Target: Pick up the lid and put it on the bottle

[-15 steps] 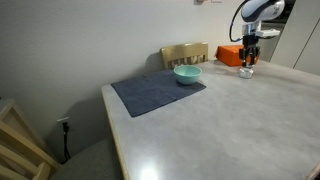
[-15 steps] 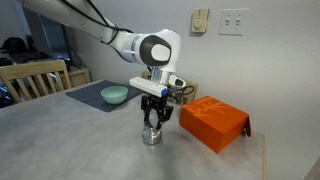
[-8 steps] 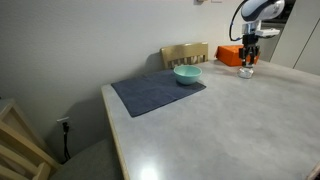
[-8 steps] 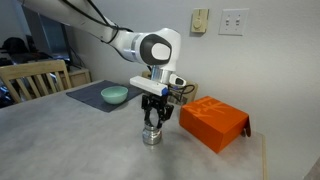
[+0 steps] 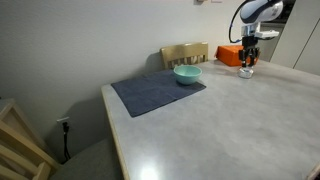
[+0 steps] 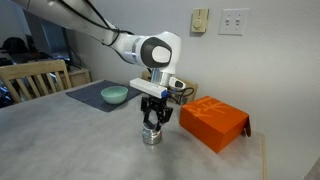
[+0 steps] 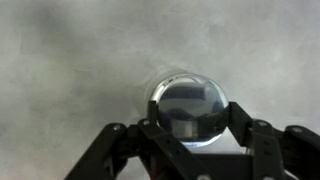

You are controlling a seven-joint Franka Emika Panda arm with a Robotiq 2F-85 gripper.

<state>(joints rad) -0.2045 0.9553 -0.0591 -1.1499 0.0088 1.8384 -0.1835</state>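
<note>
Since the bottle [image 6: 152,136] is what matters: it stands upright on the grey table [image 6: 70,145], just beside the orange box [image 6: 213,122]. The gripper [image 6: 152,125] hangs straight over it, fingers [image 7: 253,137] on either side of the bottle's round shiny top in the wrist view. I can't tell if they're squeezing or only straddling it, and I can't make out the lid separately. The teal bowl [image 6: 114,95] sits on a dark mat [image 5: 157,92], well apart from the box.

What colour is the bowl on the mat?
Teal, a light blue-green. The bowl shows best in an exterior view, on the dark mat.
</note>
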